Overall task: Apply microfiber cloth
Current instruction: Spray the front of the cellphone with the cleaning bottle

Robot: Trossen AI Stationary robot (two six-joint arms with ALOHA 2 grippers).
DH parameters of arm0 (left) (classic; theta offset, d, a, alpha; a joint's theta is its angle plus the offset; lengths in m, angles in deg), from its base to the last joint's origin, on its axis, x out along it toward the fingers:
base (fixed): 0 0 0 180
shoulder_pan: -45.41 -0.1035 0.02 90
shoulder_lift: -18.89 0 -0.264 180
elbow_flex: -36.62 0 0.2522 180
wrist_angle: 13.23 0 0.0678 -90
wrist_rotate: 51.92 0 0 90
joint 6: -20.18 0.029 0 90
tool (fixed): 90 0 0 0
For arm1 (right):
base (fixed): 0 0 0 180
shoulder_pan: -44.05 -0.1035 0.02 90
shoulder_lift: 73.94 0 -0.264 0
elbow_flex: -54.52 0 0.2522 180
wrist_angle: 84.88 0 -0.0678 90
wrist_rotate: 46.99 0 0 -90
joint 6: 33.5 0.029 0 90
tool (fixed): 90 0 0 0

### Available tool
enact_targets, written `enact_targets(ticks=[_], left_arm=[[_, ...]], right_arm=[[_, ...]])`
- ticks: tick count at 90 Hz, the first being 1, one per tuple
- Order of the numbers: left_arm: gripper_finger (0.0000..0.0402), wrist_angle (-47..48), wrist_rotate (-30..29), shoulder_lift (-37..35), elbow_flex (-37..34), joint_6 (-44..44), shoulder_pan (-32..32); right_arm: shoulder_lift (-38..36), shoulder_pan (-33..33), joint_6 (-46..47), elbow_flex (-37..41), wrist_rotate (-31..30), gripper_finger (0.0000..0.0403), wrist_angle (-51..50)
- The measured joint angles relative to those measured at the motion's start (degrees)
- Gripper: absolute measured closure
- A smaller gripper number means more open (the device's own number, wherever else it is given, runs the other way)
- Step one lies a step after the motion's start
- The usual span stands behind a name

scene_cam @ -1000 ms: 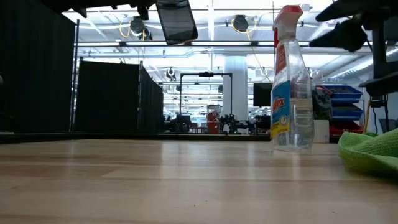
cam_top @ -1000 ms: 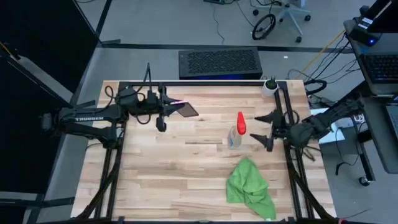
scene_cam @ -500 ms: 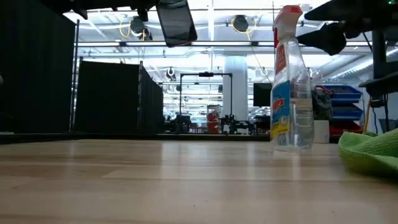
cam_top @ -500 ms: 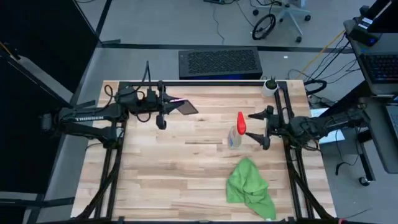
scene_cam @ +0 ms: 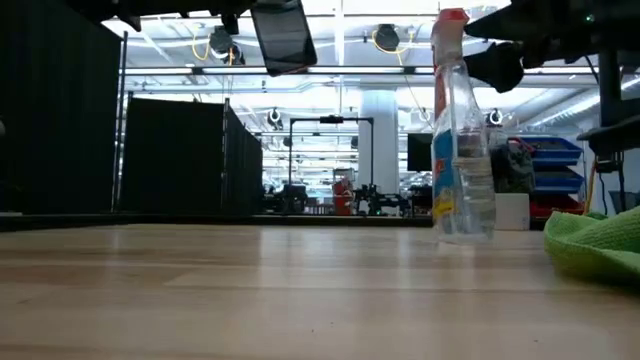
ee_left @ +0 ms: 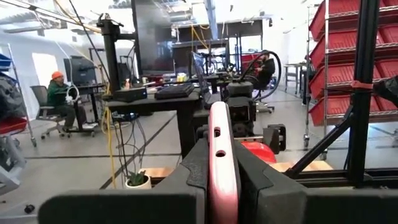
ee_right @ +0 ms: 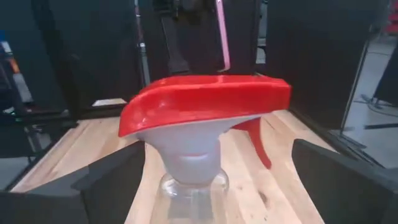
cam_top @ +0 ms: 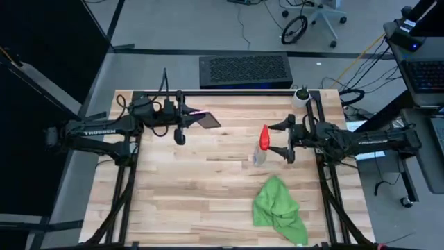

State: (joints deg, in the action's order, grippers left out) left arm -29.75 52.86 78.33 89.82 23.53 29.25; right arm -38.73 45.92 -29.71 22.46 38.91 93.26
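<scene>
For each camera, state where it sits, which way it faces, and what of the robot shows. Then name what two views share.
High: overhead, slanting down; both arms, green cloth.
Low: table height, level across; spray bottle, phone overhead.
Left wrist: on the left arm, forward; left pincer shut on the phone.
Right wrist: on the right arm, forward; right pincer open around the bottle's red nozzle.
Shared: the high and low views both show the bottle and cloth.

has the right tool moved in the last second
Yes. In the high view the right tool has swung toward the table's middle, and its open fingers now flank the spray bottle.
</scene>
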Motion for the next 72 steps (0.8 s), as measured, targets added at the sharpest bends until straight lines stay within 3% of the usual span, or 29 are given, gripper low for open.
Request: enact_targets(ticks=[72], left_arm=[[0.0386, 0.8, -1.8, 1.6, 0.0, 0.1, 0.0]], right_arm=[[12.1, -0.1, -1.5, 0.0, -4.9, 0.0019, 11.7]])
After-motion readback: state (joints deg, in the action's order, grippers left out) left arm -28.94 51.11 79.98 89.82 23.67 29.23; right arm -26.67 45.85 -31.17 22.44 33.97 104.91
